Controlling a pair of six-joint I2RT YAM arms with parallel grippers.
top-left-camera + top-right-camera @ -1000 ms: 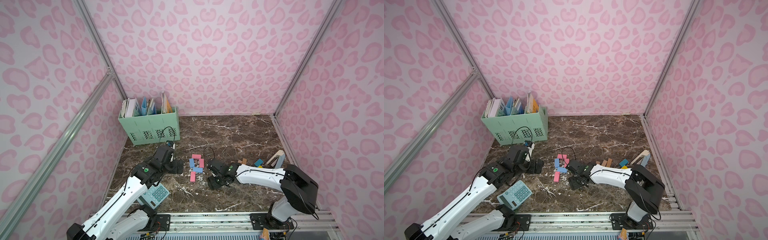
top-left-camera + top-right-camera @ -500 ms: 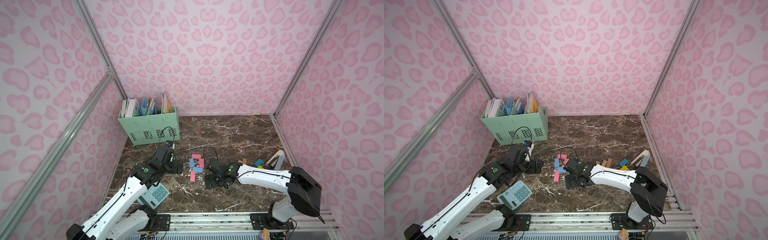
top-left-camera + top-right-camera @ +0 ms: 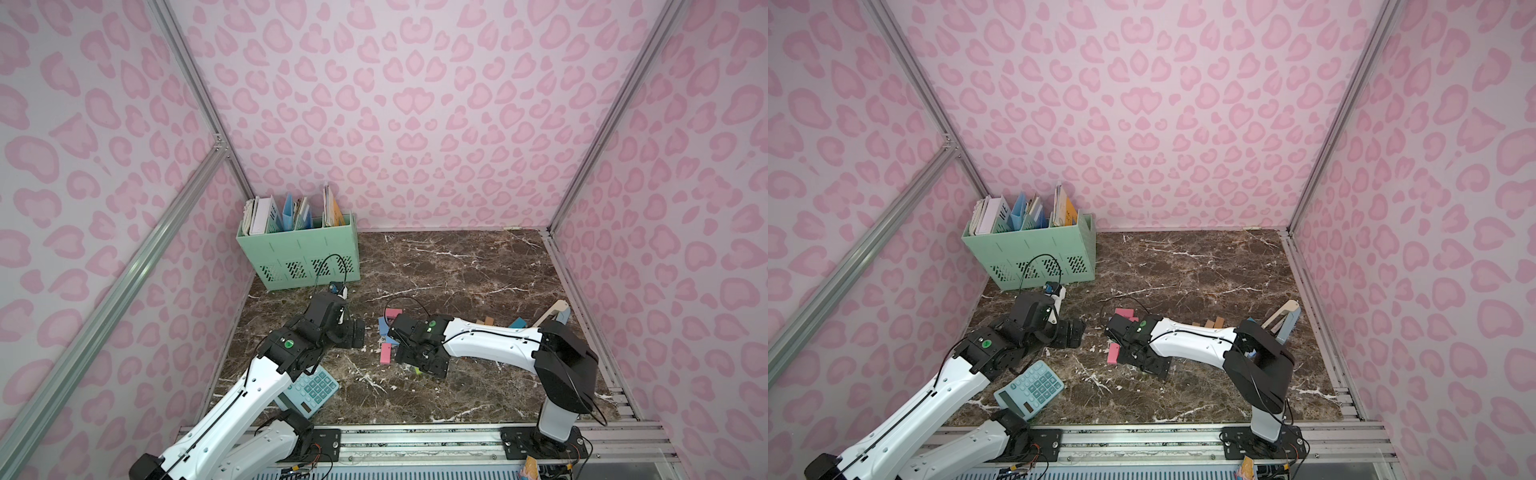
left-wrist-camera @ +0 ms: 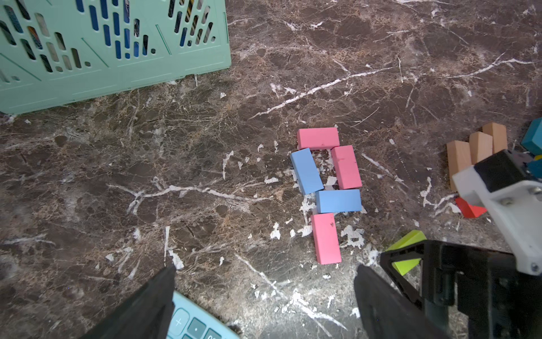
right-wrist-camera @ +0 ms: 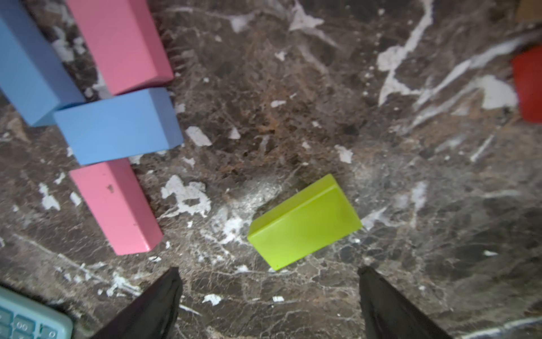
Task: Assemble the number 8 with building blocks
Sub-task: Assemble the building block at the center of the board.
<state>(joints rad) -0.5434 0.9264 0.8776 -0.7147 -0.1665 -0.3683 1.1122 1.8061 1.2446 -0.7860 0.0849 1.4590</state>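
Dark marble tabletop [image 4: 146,190]; five pink and blue building blocks [image 4: 325,190] lying close-set, near the calculator [image 4: 193,320]; lime-green block [image 5: 305,223] flat, farther from the calculator, untouched; right gripper [image 5: 267,270] spread wide beside that block, empty; left gripper [image 4: 265,267] likewise spread, nearest the calculator.

Behind the mint-green file box [image 3: 297,253] we see pink-spotted walls [image 3: 415,104] meeting at aluminium posts [image 3: 199,95], and beneath and in front of it a dark brown, white-veined marble table [image 3: 457,257].
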